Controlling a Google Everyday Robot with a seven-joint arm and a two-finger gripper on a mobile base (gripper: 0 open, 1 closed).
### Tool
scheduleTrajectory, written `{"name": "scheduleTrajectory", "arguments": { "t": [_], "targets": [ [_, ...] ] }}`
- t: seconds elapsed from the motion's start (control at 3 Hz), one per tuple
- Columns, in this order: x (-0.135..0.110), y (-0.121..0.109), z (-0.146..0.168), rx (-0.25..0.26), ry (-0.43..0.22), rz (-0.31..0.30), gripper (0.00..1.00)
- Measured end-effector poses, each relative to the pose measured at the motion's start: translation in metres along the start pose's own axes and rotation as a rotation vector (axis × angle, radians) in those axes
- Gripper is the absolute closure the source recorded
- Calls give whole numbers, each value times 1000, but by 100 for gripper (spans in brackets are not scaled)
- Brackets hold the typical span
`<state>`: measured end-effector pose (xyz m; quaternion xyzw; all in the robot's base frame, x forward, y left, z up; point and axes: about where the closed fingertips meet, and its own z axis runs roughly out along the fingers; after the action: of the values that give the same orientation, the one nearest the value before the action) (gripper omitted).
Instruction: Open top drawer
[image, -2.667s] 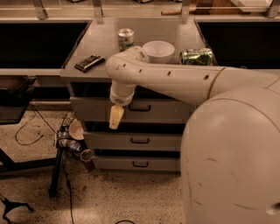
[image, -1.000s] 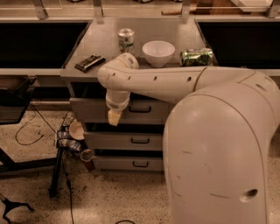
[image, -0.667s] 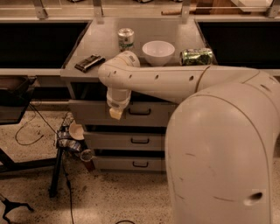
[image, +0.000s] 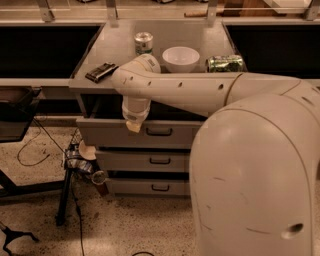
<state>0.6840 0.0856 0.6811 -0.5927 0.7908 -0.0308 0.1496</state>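
Drawer: wide scuffed gray top drawer (image: 105, 136) is sitting under the gray surface (image: 120, 50).
Hand: cream hand (image: 134, 125) is hanging at its upper edge, left of the small black bar handle (image: 159, 132); grip cannot be told.
Risk: pulling off-handle, it is probably slipping free.

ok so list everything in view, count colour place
gray countertop: one, gray, above the drawers
upright drink can: one, silver-green, countertop rear
round white bowl: one, white, right of that can
green can on its side: one, green, right of bowl
flat black device: one, black, countertop front left
top drawer: one, gray, black bar handle, under countertop
narrower lower drawers: two, gray, below it
floor clutter: several pieces, mixed, left of drawers
robot arm: one, cream, across countertop front
gripper: one, cream, at top drawer's upper edge, left of handle
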Motion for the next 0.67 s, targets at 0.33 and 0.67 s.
{"name": "scheduleTrajectory", "arguments": {
  "t": [0.33,0.67],
  "targets": [
    [5,9,-7,-25,3,-15,100],
    [10,34,-11,-71,8,-97,100]
  ]
}}
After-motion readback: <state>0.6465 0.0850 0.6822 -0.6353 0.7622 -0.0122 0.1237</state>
